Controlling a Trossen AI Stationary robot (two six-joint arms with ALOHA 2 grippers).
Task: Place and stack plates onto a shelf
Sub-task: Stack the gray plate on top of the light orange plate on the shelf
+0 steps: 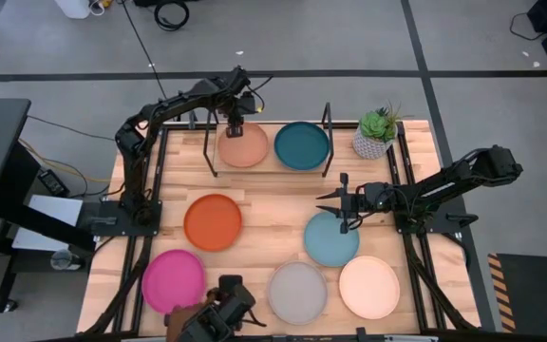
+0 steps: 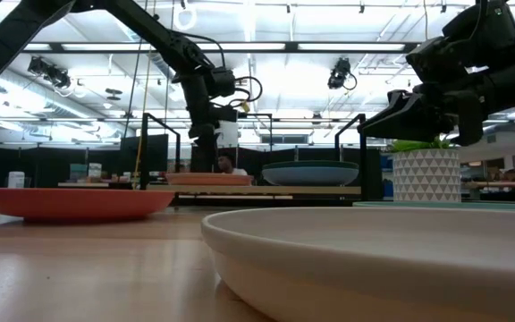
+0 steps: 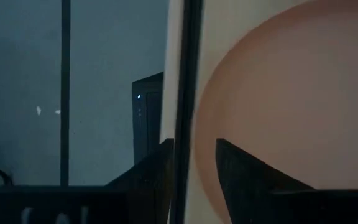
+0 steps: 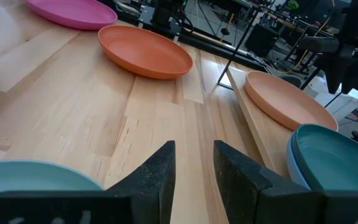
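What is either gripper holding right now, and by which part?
Nothing. The left gripper is open over the salmon plate's rim; the right gripper is open above the table.

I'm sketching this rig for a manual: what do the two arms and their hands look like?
Both arms are dark, nearly black, built of slim jointed segments on black bases at the table's edges. The left arm has a thin black cable looping near its wrist. The right arm looks the same. Each ends in a two-finger hand: the left hand, the right hand, with flat, wedge-shaped matte black fingers.
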